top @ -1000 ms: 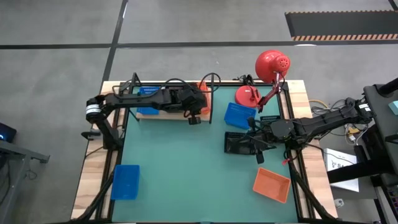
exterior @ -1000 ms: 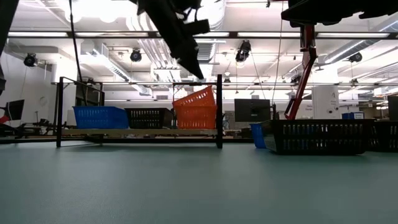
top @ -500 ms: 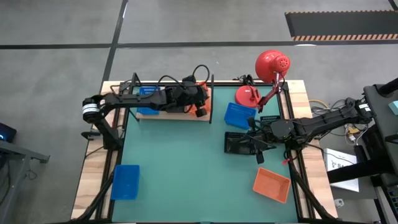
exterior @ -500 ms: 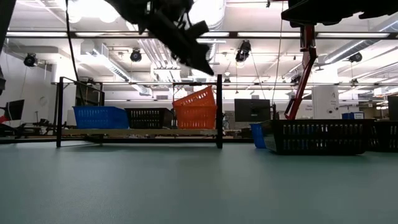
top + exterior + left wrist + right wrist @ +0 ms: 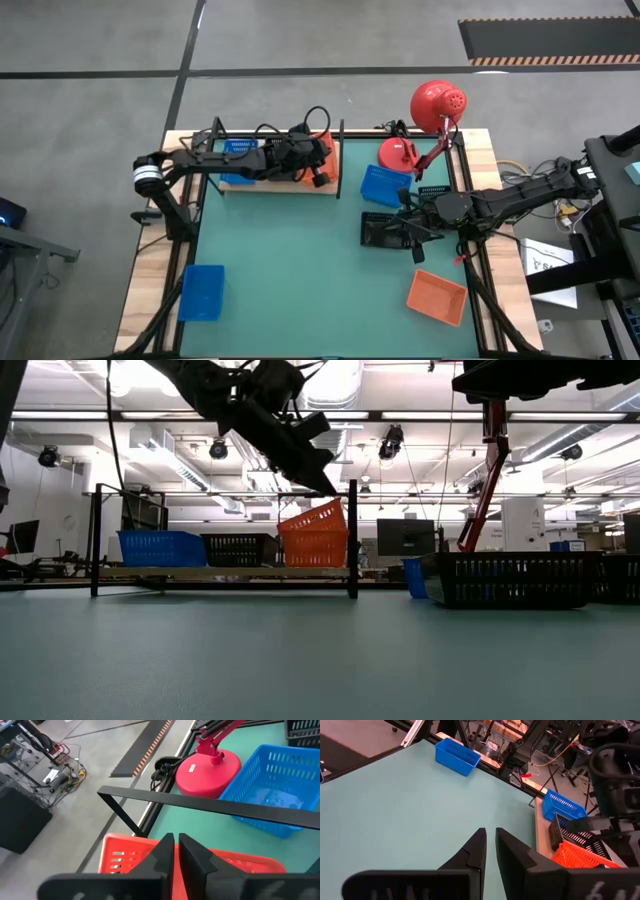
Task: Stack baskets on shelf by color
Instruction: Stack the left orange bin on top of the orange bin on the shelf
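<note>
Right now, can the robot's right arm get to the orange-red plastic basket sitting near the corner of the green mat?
Probably yes. The orange-red plastic basket lies alone on the green mat near the right arm. The right gripper hovers by the black mesh basket, jaws nearly shut, so it must open first.

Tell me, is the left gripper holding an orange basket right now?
No, in the left wrist view the left gripper has its fingers together with nothing between them, above the orange basket on the shelf.
</note>
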Available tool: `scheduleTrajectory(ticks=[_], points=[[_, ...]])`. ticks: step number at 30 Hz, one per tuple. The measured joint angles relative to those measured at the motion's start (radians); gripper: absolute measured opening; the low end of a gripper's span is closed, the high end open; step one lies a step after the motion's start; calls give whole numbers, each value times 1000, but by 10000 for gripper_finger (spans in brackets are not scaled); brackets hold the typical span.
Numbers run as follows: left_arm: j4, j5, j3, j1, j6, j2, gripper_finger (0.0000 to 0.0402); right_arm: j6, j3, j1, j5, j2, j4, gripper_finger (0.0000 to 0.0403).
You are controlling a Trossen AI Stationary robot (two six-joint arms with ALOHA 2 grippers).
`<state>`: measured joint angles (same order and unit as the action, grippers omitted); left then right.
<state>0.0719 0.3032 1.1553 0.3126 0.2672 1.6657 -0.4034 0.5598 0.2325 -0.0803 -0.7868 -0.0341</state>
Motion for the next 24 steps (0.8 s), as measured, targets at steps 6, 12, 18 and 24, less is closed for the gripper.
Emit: scheduleTrajectory(ticks=[6, 12, 18, 24], points=[[36, -14, 1, 0, -24, 14, 1, 0, 0, 0, 0, 0, 0, 34], [54, -15, 1, 2, -26, 47, 0, 0, 0, 0, 0, 0, 3, 34], [49, -15, 2, 2, -27, 64, 0, 0, 0, 0, 0, 0, 4, 34], [40, -15, 2, -4, -28, 50, 0, 0, 0, 0, 0, 0, 4, 34]])
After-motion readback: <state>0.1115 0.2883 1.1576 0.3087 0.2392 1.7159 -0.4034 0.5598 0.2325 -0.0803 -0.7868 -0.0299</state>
